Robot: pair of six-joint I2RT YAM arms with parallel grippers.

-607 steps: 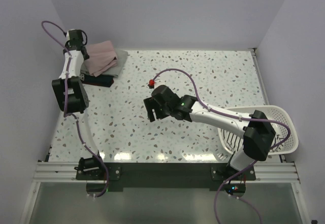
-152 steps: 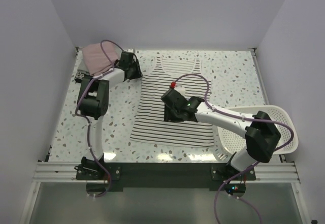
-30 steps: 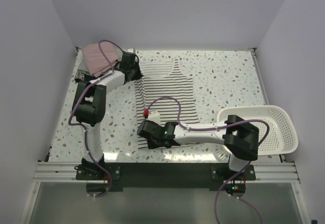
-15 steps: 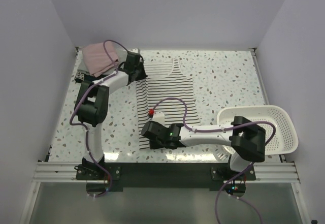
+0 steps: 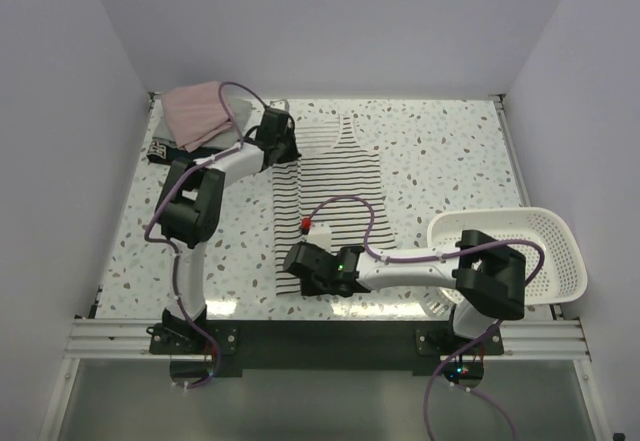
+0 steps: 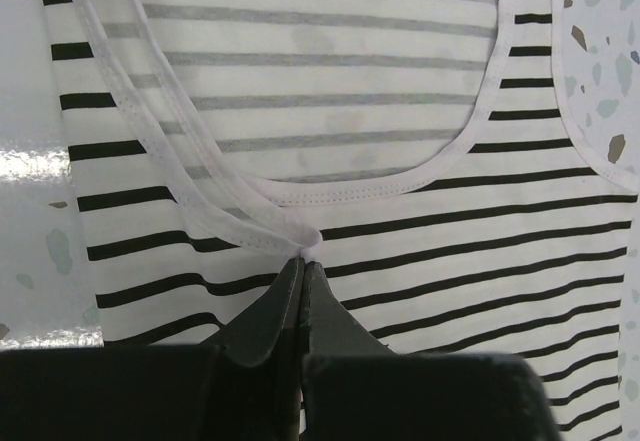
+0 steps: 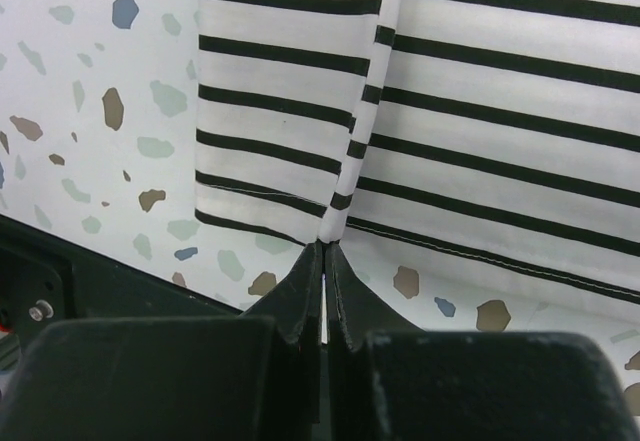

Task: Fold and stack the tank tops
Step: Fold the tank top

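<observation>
Left fingers [image 6: 265, 311] clamped tight on the striped tank top [image 6: 400, 211] at its strap binding, right fingers [image 7: 300, 296] pinching the hem. I reckon that keeps the folded edge straight from end to end. Pink top [image 5: 195, 111] lies off to the left of my left fingers. Speckled worktop [image 5: 450, 151] underneath, white basket [image 5: 560, 261] to the right of my right fingers, pale lilac walls [image 5: 330, 21] all round.

Your left arm [image 5: 188, 206] stretches far forward, elbow bent, its left gripper [image 6: 303, 261] pinched tight. Your right arm [image 5: 420, 257] lies low across the front (forearm nearly level, reaching toward your left), the right gripper [image 7: 322, 253] likewise clamped.
</observation>
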